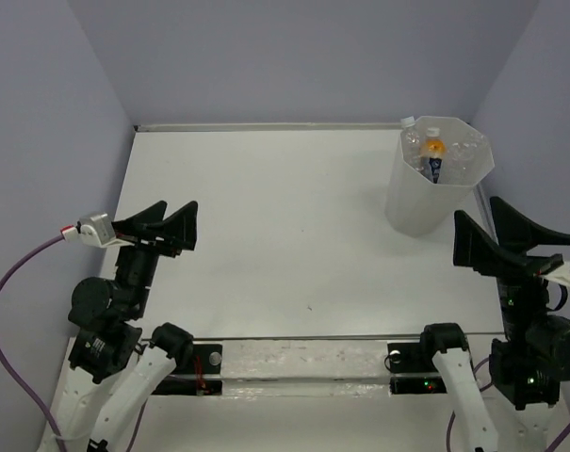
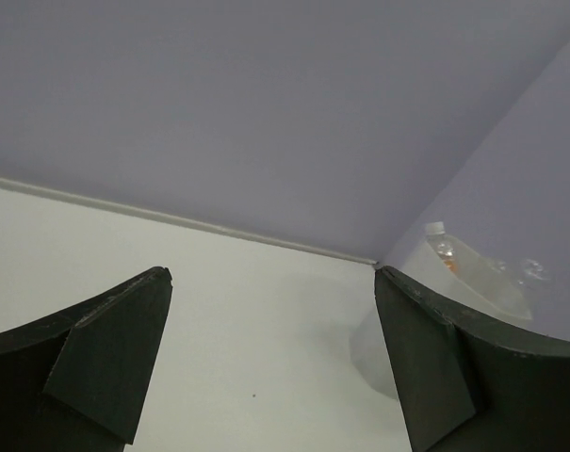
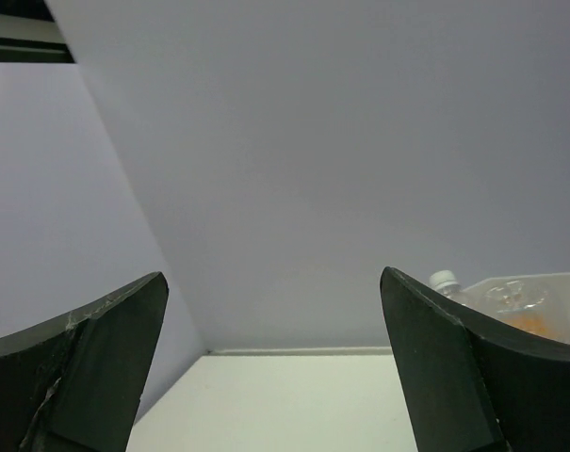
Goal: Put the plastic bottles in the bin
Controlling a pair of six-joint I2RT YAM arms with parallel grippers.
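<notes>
The translucent white bin (image 1: 418,212) stands at the far right of the table. Several plastic bottles lie inside it, among them an orange-filled one with a dark blue label (image 1: 434,157) and clear white-capped ones (image 1: 409,122). The bin also shows in the left wrist view (image 2: 482,292) and the right wrist view (image 3: 539,301), partly behind a finger. My left gripper (image 1: 166,217) is open and empty at the near left, raised. My right gripper (image 1: 492,226) is open and empty at the near right, just in front of the bin.
Lilac walls (image 1: 294,56) enclose the white table (image 1: 285,235) on the left, back and right. A transparent bar (image 1: 303,363) runs between the arm bases at the near edge. A purple cable (image 1: 21,264) loops from the left wrist.
</notes>
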